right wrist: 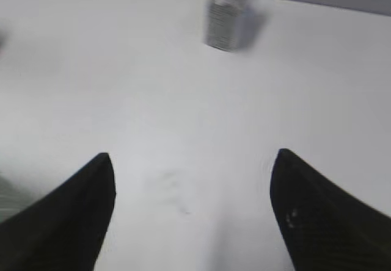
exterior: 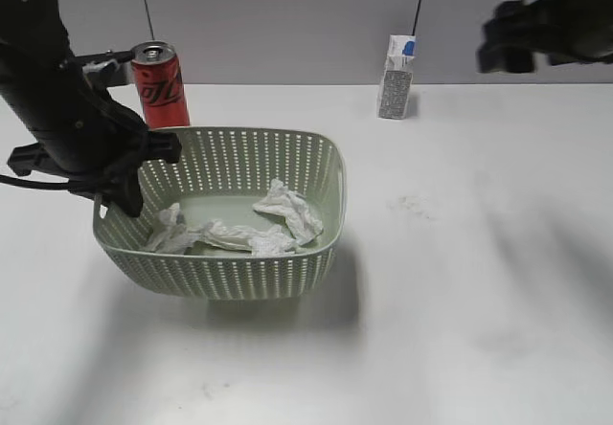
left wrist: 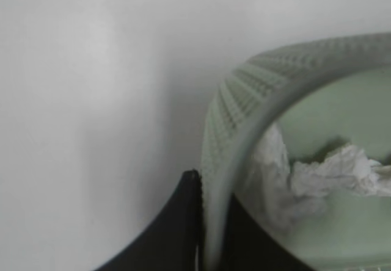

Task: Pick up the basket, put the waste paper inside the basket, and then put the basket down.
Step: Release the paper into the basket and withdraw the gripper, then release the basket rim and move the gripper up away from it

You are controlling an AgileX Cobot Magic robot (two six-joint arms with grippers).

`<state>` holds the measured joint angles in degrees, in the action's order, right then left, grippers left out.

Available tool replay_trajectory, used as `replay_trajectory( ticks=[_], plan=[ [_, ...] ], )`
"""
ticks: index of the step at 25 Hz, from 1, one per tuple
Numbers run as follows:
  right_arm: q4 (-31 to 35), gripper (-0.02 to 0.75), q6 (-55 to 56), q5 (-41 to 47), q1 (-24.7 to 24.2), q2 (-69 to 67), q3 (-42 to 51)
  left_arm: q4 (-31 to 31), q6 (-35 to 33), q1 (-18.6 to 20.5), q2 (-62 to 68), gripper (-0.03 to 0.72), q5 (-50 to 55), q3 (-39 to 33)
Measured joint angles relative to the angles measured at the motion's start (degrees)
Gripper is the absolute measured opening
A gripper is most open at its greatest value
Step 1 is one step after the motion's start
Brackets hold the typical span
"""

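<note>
The pale green basket (exterior: 287, 157) sits left of centre on the white table, with its left side raised slightly. Crumpled white waste paper (exterior: 287, 212) lies inside it, with more wads (exterior: 172, 234) at its left. My left gripper (exterior: 124, 195) is shut on the basket's left rim. The left wrist view shows the rim (left wrist: 244, 94) pinched between the jaws (left wrist: 211, 222) and the paper (left wrist: 342, 170) inside. My right gripper (right wrist: 192, 179) is open and empty, high above the table at the upper right (exterior: 508, 42).
A red soda can (exterior: 160, 85) stands behind the basket's left corner. A white-and-grey carton with a blue top (exterior: 397, 77) stands at the back, also in the right wrist view (right wrist: 229, 11). A grey wall runs behind the table.
</note>
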<state>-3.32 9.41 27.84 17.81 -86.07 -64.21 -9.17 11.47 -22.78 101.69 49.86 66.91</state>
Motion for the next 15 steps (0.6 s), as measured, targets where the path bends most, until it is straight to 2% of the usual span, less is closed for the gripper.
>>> replay_trajectory(
  ticks=[3, 6, 15],
  plan=[
    [0.0, 0.594, -6.52, 7.23, -7.15, 3.97, -0.07, -0.17, -0.06, 0.0, 0.0, -0.001, -0.7, 0.0],
    [-0.15, 0.594, -9.96, 14.87, -10.8, 8.87, 0.23, -0.58, -0.11, 0.0, 0.14, -0.001, -3.36, 0.29],
    [2.27, 0.592, -11.38, 17.32, -11.43, 31.71, 12.6, -3.41, -0.22, 0.0, 10.06, -0.001, 0.31, 14.84]
  ],
)
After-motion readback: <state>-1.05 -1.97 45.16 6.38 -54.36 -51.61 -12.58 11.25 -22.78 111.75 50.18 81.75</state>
